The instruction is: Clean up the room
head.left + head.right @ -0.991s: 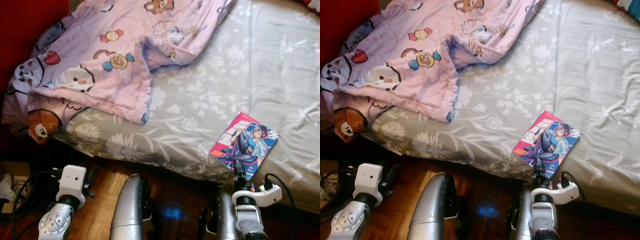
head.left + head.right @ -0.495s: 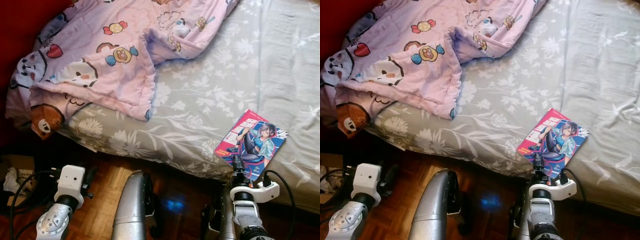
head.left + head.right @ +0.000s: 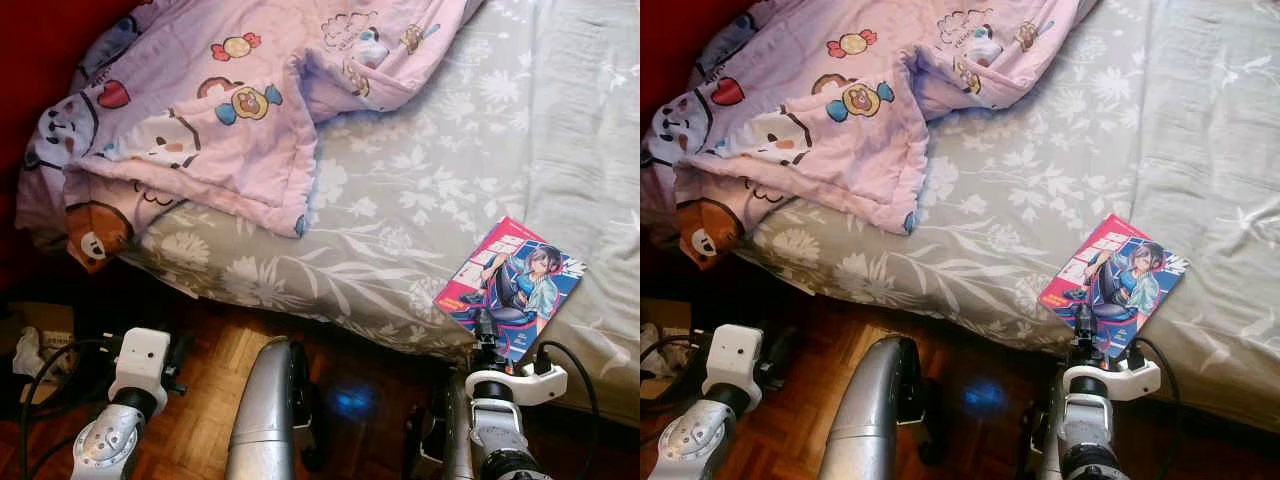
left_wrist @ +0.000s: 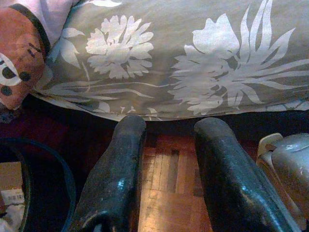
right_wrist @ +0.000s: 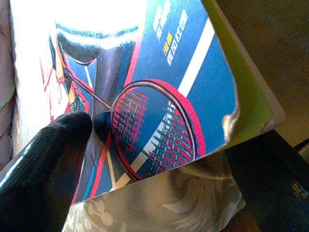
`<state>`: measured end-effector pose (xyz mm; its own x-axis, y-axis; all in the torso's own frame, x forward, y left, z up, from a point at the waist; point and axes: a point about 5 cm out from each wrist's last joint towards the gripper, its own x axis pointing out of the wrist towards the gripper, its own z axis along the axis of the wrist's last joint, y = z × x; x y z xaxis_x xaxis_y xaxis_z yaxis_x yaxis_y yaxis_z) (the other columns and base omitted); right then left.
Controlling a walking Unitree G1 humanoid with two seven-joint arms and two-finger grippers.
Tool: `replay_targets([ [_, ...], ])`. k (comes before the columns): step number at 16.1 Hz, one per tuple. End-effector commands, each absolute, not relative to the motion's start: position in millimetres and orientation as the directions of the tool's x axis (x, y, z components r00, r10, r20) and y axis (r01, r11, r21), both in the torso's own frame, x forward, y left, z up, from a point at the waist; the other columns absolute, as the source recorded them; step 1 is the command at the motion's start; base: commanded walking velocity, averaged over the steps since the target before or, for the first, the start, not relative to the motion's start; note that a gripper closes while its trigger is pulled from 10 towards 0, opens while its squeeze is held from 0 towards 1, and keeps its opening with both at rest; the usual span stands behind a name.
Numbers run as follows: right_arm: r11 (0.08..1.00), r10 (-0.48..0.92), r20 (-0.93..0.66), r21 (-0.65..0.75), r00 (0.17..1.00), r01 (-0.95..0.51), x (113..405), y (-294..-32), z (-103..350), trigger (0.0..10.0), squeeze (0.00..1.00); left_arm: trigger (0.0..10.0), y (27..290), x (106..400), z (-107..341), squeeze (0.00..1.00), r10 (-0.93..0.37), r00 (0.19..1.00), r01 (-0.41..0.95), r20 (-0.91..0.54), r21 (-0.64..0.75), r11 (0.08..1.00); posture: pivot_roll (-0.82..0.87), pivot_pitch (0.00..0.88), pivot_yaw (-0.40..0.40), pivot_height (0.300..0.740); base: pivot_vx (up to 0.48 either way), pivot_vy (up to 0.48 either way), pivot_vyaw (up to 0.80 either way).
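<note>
A bed (image 3: 420,180) in a grey floral sheet is carrying a rumpled pink cartoon blanket (image 3: 230,110). A comic book (image 3: 508,287) is lying at its near edge. The right end effector (image 5: 159,169) is straddling the book's corner, fingers apart. The left end effector (image 4: 166,174) is hanging spread above the wooden floor (image 3: 215,375).

A thin paperback comic book (image 3: 510,286) lies on the flower-printed bedsheet (image 3: 420,190) near the bed's front edge, right of the cartoon-printed quilt (image 3: 230,110).
</note>
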<state>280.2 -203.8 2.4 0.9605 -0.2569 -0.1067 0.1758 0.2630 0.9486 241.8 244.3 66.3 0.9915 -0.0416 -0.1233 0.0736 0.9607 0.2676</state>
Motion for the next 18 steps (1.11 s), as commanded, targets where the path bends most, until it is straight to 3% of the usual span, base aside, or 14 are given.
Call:
replay_targets([
  [1,0.259,-0.282,-0.105,0.949,0.954,0.182,270.2,-206.3,-3.8,10.0,0.00,10.0,250.1,232.9,57.3,0.00,-0.036,0.984,0.088,-0.176,0.293,0.952,0.29,0.371,0.112,0.584,0.000,0.000,0.00],
  [8,0.255,-0.284,-0.092,0.952,0.955,0.167,261.8,-198.5,-7.0,10.0,0.00,10.0,249.8,233.9,56.9,0.00,-0.039,0.984,0.091,-0.176,0.298,0.950,0.29,0.343,0.107,0.584,0.000,0.000,0.00],
  [14,0.248,-0.289,-0.218,0.923,0.932,0.293,241.1,-195.1,-26.5,10.0,0.00,10.0,246.1,237.3,57.2,0.00,-0.059,0.983,0.111,-0.172,0.306,0.945,0.28,0.335,0.107,0.584,0.000,0.000,0.00],
  [18,0.227,-0.321,-0.212,0.929,0.923,0.292,237.9,-197.1,-25.2,10.0,0.00,10.0,246.4,238.3,57.5,0.00,-0.059,0.984,0.111,-0.171,0.310,0.944,0.28,0.340,0.110,0.584,0.000,0.000,0.00],
])
